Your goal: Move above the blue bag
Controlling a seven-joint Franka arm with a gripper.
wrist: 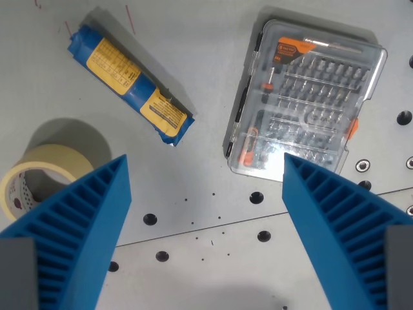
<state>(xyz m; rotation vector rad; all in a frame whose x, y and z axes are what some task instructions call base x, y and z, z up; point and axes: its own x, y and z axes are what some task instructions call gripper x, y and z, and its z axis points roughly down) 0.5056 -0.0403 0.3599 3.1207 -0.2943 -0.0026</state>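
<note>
The gripper [205, 169] is wide open and holds nothing. Its two blue ribbed fingers [84, 232] rise from the bottom corners of the wrist view, one on each side, with bare table between them.

On the wrist view's right lies a clear plastic case [303, 100] of screwdriver bits, with orange parts inside and a black hinge edge on its side toward the bag. Its lower corner is partly covered by the tip of the right-hand finger. At the wrist view's left edge there is a roll of tape [39, 174], cream in colour, lying flat, and the left-hand finger covers its lower part. The table [193, 58] is grey, with round holes and a thin seam line across the lower part, and some small dark specks. A few thin red marks are seen near the top left.

The bag [129, 84] lies in the upper left, between the tape and the case, well apart from the case and near the tape but not touching it. It is long and narrow, rolled or folded like a tube, and it lies diagonally from the upper left down toward the centre. It is blue, with two yellow labels carrying small print which I cannot read. Nothing lies on it. It is up and to the left of the gap between the fingers.
</note>
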